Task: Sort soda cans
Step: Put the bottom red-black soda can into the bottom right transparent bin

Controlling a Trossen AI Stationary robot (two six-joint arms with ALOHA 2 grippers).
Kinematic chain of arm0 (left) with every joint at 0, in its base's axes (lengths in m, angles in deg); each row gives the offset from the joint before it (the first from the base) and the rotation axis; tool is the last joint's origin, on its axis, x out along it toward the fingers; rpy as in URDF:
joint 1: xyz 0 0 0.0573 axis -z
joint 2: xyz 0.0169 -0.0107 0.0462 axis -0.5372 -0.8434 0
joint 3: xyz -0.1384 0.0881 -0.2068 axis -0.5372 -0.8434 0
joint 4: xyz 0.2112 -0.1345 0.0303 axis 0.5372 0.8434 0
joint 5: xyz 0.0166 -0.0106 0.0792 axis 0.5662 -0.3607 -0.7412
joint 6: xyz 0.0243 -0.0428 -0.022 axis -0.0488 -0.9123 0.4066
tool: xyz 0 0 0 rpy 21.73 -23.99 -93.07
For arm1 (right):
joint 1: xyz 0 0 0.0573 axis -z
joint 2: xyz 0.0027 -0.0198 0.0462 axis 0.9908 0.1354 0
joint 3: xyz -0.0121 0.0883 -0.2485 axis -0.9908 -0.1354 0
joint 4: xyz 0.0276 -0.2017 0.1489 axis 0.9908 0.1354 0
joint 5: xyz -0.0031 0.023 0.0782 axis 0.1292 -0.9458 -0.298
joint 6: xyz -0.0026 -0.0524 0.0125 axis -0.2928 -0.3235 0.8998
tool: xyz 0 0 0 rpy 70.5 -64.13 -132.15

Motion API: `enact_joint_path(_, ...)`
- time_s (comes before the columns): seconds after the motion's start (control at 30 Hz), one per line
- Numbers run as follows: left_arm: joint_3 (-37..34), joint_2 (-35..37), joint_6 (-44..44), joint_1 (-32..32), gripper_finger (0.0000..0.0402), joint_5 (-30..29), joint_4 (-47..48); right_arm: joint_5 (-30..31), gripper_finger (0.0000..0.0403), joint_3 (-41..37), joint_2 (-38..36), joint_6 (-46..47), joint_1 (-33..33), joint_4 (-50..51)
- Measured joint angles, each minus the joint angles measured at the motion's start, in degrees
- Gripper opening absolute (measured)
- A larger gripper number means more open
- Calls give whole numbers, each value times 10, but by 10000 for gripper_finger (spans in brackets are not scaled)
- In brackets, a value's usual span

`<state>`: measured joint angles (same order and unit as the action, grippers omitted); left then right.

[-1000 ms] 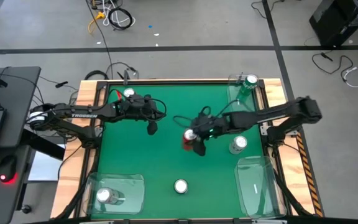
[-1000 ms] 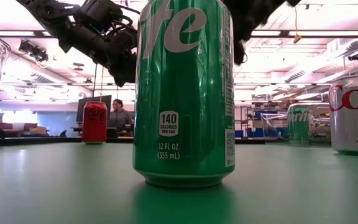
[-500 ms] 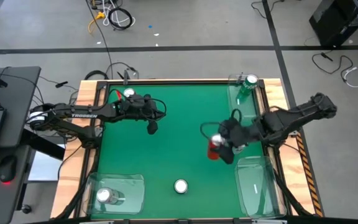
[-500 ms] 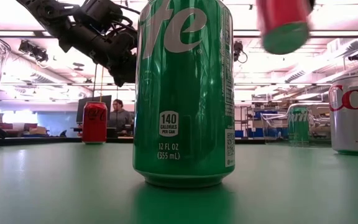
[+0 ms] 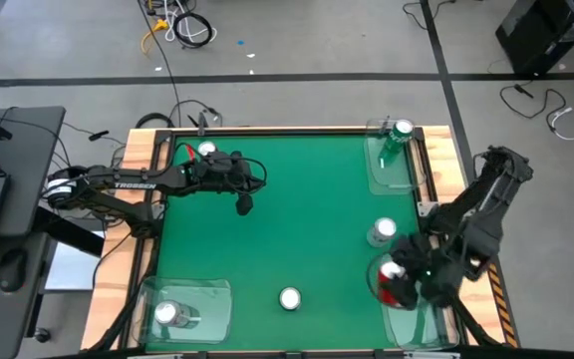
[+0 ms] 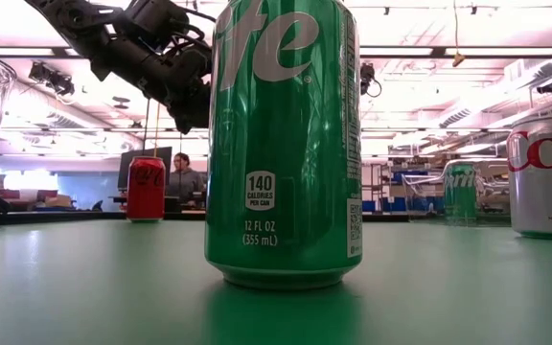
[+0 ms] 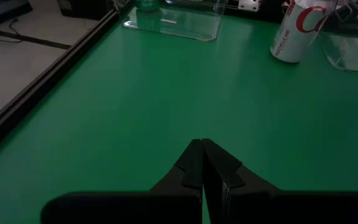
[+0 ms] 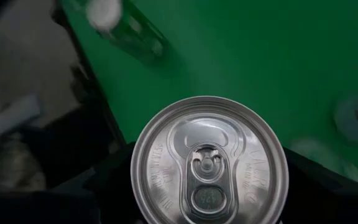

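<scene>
**Operator:** Red can (image 5: 395, 282) is clamped in my right hand (image 5: 404, 280), and it has travelled a long way in the last second: from mid-tabletop (image 5: 287, 219) across to the near-right clear bin (image 5: 412, 319), where it now hangs over the bin's edge. My right wrist camera looks straight down on its silver lid (image 8: 210, 163), fingers either side.

**Observer:** And the left side?

**Operator:** Left hand (image 5: 244, 204) hasn't stirred; its fingers (image 7: 202, 163) are pressed together, holding nothing, hovering over bare green toward the far left.

**Observer:** What does the move buy you?

**Operator:** I judge this bin is the reds' place, so the carry is nearly over; what remains is lowering and letting go. Elsewhere, a silver can (image 5: 383, 232) stands just beside the bin, a green one (image 5: 289, 298) near the front edge, a second red (image 5: 206, 151) at the far left, another green (image 5: 402, 130) in the far-right bin (image 5: 382, 170), and a second silver (image 5: 167, 314) in the near-left bin (image 5: 207, 299). Three remain loose.
</scene>
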<state>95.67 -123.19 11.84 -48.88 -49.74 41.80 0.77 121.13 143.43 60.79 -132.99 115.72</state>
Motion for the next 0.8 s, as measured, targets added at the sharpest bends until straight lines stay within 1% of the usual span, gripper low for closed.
enact_joint_path(0.1, 0, 0, -10, 0, 2, 0, 1, 0, 294, 0, 13, 55, -45, 33)
enact_joint_path(0.27, 0, 0, -15, 2, 2, 0, 1, -2, 294, 0, 41, 111, -106, 31)
enact_joint_path(0.4, 0, 0, -13, 9, 2, -1, 1, -4, 294, -1, 76, 152, -142, 24)
enact_joint_path(0.53, 0, 0, -12, 16, 2, -9, 1, -4, 294, -1, 114, 180, -159, 5)
enact_joint_path(0.8, 0, 0, -12, 34, 2, -28, 1, -4, 294, -1, 183, 205, -163, -46)
